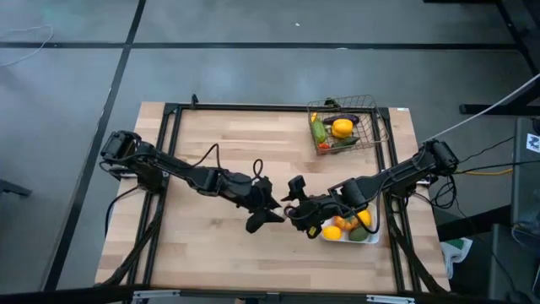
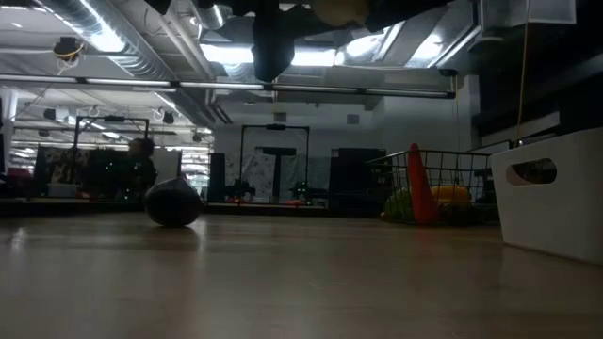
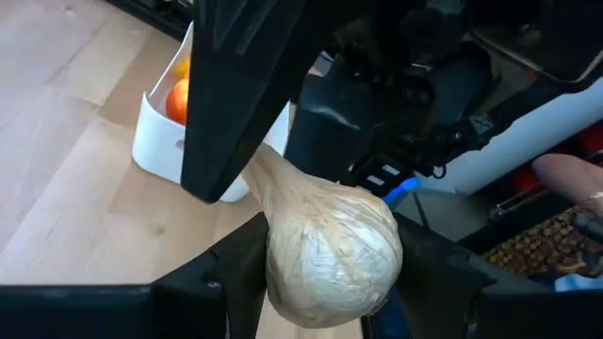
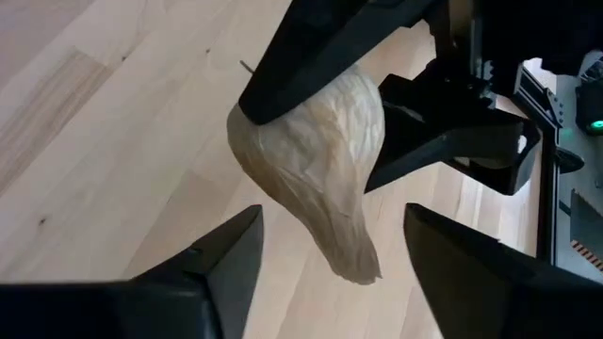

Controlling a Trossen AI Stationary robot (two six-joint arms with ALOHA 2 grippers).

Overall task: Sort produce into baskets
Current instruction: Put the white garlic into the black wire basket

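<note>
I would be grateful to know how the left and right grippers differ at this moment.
The left gripper is shut on the garlic; the right gripper is open, its fingers clear either side of the stem. The left one reaches in from the left; the right one from beside the tray. Both meet above mid-table.

No readable text or labels

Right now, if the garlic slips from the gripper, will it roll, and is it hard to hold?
It would probably roll in a curve: the garlic has a round bulb tapering to a neck. It is likely light and stiff, since the left gripper holds it above the table without visible denting. Its ribbed surface should help grip, though the rounded sides might squirt free.
</note>
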